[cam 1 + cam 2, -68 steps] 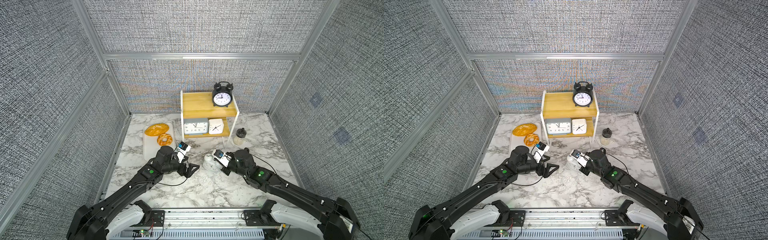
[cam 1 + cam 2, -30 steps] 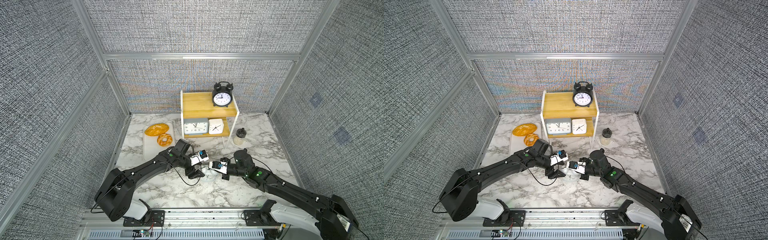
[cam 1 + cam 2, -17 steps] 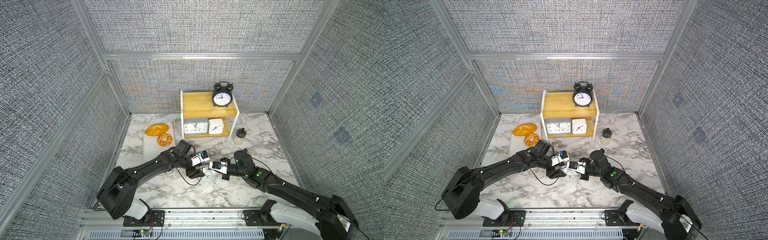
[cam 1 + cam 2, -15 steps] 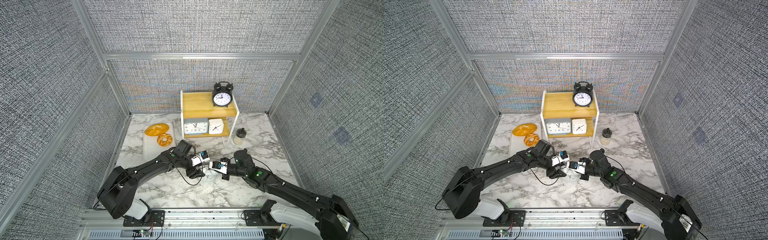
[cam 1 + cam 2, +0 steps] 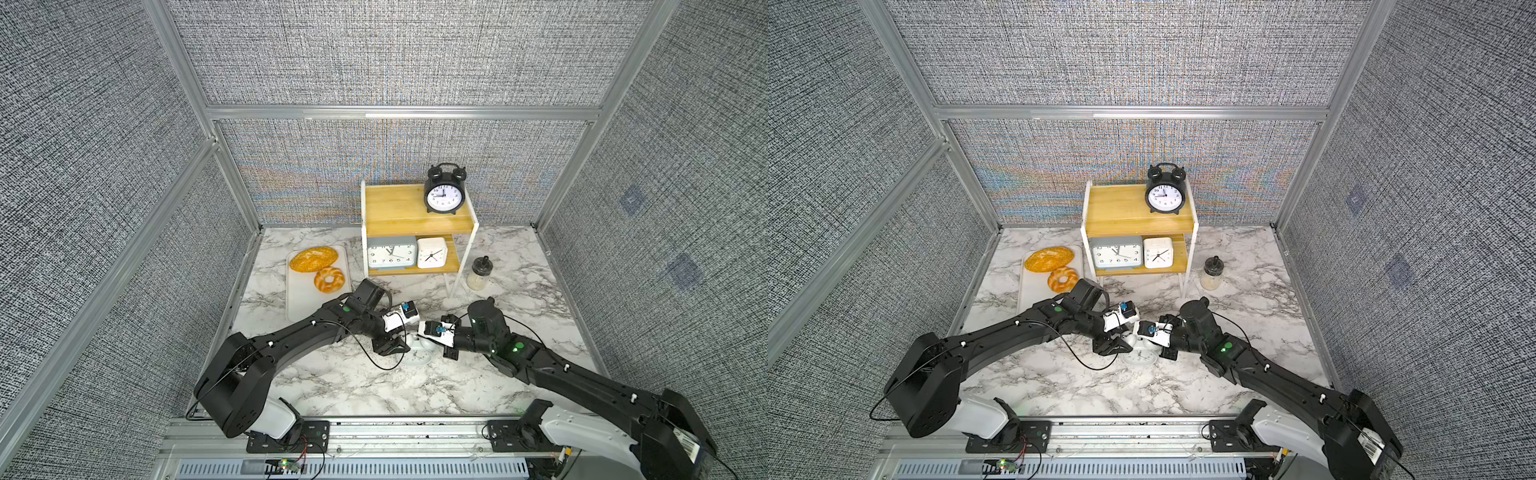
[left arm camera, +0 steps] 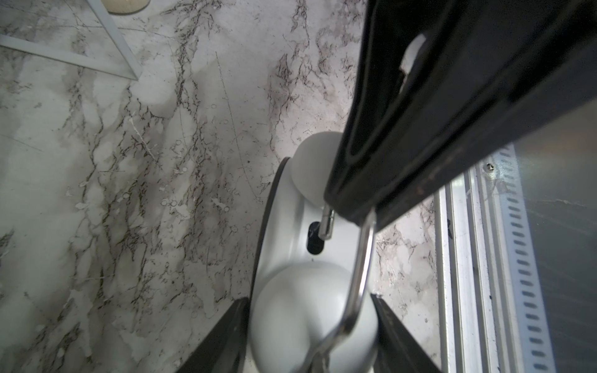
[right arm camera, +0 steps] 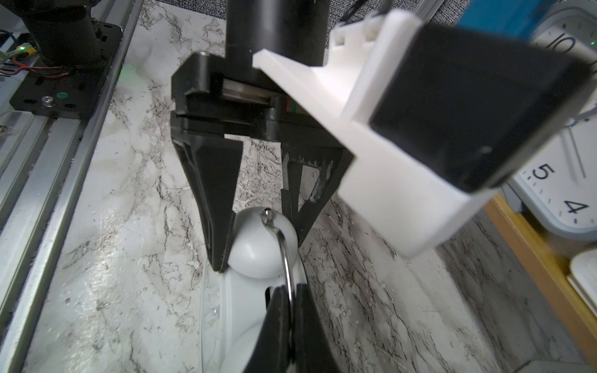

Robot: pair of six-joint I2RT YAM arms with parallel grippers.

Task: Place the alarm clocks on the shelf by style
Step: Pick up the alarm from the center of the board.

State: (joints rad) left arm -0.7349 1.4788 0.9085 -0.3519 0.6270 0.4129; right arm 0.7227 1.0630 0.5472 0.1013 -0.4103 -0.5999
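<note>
The last clock is in hand: the white twin-bell clock (image 5: pixel 417 353) sits on the marble tabletop (image 5: pixel 374 386) between the arms, well short of the shelf (image 5: pixel 399 208). The right gripper (image 7: pixel 290 306) is clamped on its wire handle (image 7: pixel 284 252); the left gripper (image 6: pixel 310 319) has closed on one bell (image 7: pixel 255 245), its fingers pressed to both sides. Next, probably, one secure hold, then a lift to the top board beside the black twin-bell clock (image 5: pixel 444 195) — its matching style

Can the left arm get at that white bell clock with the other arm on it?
Yes: the left gripper has closed on one bell of the white clock, while the right gripper pinches only its wire handle, leaving that bell free.
</note>
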